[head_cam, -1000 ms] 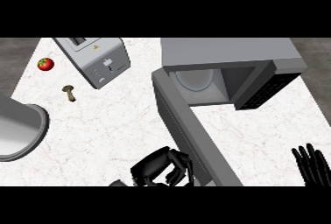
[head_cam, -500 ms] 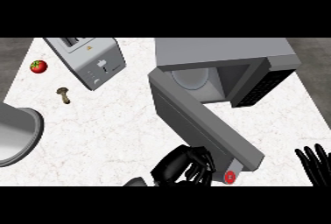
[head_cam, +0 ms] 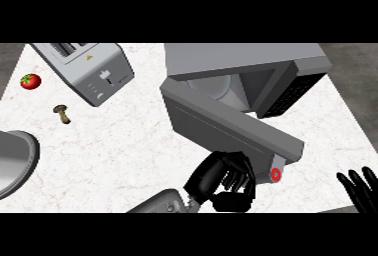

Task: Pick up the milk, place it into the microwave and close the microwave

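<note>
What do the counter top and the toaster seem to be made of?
Counter: looks like white marble or stone, given its faint reddish-grey veins and matte surface. Toaster: seemingly brushed metal, an even grey casing with a soft sheen; painted plastic is possible.

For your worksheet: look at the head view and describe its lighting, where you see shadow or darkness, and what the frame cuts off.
Head view: even, soft light on the white counter; the microwave interior is darker; the left hand reads as near-black with little detail; the right hand and a metal bowl are cropped by the frame edges.

White marbled counter (head_cam: 133, 165); grey microwave (head_cam: 244, 60) with red button (head_cam: 275, 174); silver toaster (head_cam: 92, 70); red tomato (head_cam: 30, 81); brown mushroom (head_cam: 63, 113).
</note>
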Tool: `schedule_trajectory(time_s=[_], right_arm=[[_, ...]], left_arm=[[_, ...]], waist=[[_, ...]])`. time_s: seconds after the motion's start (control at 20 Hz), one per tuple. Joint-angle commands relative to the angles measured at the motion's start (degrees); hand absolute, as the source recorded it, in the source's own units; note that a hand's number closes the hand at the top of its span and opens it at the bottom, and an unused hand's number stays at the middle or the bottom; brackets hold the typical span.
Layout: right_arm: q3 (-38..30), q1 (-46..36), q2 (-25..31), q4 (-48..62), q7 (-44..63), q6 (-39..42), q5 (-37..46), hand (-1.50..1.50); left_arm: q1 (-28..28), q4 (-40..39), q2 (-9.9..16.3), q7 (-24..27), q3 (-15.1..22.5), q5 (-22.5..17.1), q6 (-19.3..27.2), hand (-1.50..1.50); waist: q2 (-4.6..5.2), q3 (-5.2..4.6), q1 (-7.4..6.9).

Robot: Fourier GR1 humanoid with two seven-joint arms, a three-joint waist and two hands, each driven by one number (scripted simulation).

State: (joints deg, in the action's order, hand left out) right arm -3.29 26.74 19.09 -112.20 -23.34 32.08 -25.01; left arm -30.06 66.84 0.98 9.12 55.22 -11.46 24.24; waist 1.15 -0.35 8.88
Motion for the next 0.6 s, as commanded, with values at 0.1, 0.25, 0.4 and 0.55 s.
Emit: schedule_trajectory(time_s=[0.1,0.25,0.4,0.55], right_arm=[[1.42,1.1,0.24,-5.27,4.0,-1.46,-1.92,-1.5],[-0.06,0.76,1.04,-7.59,5.8,-2.84,-4.18,-1.5],[0.44,0.29,1.92,-7.68,7.68,-2.84,-5.33,-1.5],[1.02,1.39,1.53,-11.3,9.51,-4.4,-6.83,-1.5]], left_arm=[[-8.0,-3.24,-0.94,1.65,-0.35,-5.77,7.49,1.5],[-11.43,-6.07,-0.95,2.26,-1.85,-9.21,8.73,1.5],[-14.8,-7.84,-0.96,2.67,-3.36,-12.0,10.06,1.5],[-17.1,-11.75,-0.97,4.84,-4.49,-14.45,9.76,1.5]], waist=[[0.37,-0.01,1.76],[0.69,0.02,1.91],[1.38,0.04,2.95],[1.32,0.0,3.19]])
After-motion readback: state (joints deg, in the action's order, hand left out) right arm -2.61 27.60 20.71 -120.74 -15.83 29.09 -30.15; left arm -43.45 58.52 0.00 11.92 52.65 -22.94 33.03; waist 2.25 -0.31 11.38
